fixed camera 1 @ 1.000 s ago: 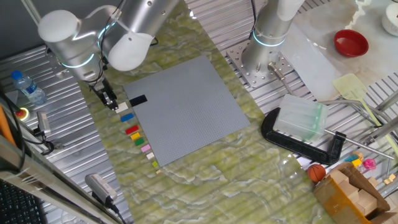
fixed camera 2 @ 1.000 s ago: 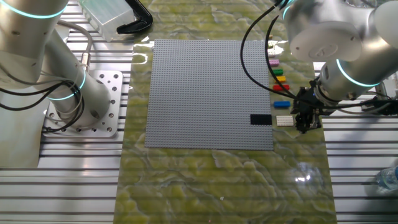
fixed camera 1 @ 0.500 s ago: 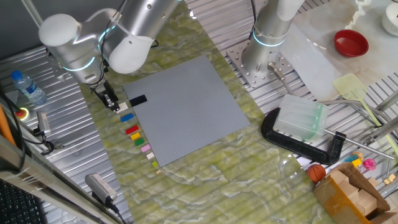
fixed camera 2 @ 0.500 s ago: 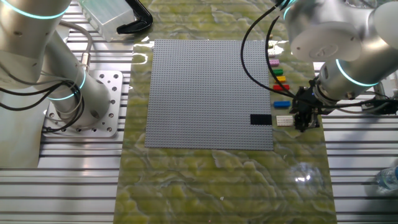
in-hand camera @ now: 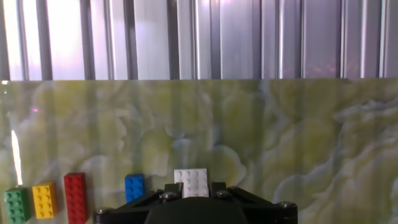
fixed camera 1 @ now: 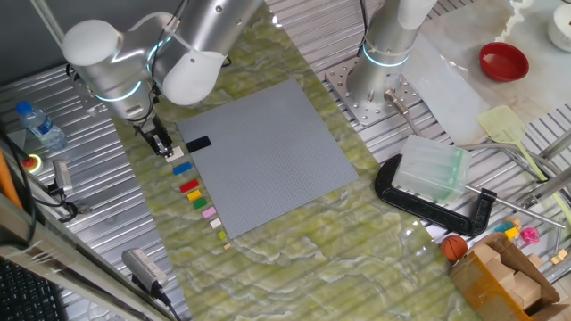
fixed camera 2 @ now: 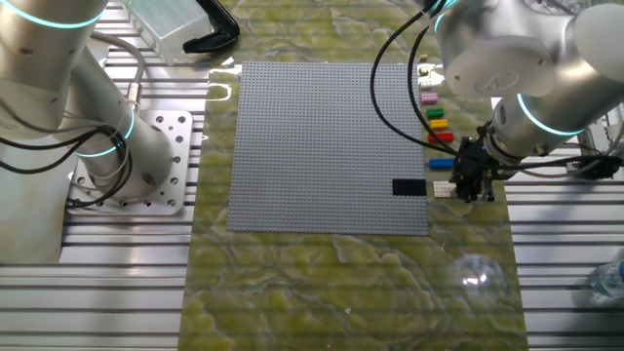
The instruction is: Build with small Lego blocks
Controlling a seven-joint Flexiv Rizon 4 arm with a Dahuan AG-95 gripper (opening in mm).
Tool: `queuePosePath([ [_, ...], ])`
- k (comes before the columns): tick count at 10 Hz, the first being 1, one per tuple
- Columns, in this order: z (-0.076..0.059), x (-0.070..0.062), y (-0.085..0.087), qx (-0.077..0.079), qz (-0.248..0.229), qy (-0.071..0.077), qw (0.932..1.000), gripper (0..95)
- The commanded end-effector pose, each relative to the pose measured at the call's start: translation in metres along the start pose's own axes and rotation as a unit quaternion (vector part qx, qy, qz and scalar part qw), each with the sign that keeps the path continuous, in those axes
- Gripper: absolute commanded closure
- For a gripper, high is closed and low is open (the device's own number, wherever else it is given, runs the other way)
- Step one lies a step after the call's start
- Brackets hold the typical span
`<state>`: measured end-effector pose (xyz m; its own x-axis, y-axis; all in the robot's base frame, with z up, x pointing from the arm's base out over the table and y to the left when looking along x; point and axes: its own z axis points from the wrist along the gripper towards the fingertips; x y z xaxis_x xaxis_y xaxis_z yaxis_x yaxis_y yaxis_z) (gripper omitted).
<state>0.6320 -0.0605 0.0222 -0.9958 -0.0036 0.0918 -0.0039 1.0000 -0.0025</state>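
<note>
Gripper: the gripper (fixed camera 2: 472, 188) hangs low over the white brick (in-hand camera: 191, 183), just off the baseplate's edge; whether its fingers are spread or pressed together cannot be told.
White brick: on the marbled mat (fixed camera 2: 341, 283), touching or just beside the baseplate (fixed camera 2: 322, 146) edge, next to the black brick (fixed camera 2: 409, 187).
Black brick: sits on the baseplate, at its rim.
Row of bricks: blue (in-hand camera: 134, 187), red (in-hand camera: 76, 197), yellow (in-hand camera: 43, 200) and green (in-hand camera: 16, 205) lie in a line on the mat along the baseplate edge.
Open room: bare mat beyond the bricks, then the ribbed metal table (in-hand camera: 199, 37).
Baseplate top: bare apart from the black brick.
</note>
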Motion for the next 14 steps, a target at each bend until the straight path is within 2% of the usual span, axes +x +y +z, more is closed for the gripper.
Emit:
queuePosePath([
  [1,0.002,0.002,0.003,0.003,0.004,0.001,1.0000,57.0],
  [4,0.008,0.009,-0.001,0.006,-0.005,-0.002,1.0000,57.0],
  [14,0.016,0.006,0.002,0.006,-0.004,-0.015,0.9999,57.0],
])
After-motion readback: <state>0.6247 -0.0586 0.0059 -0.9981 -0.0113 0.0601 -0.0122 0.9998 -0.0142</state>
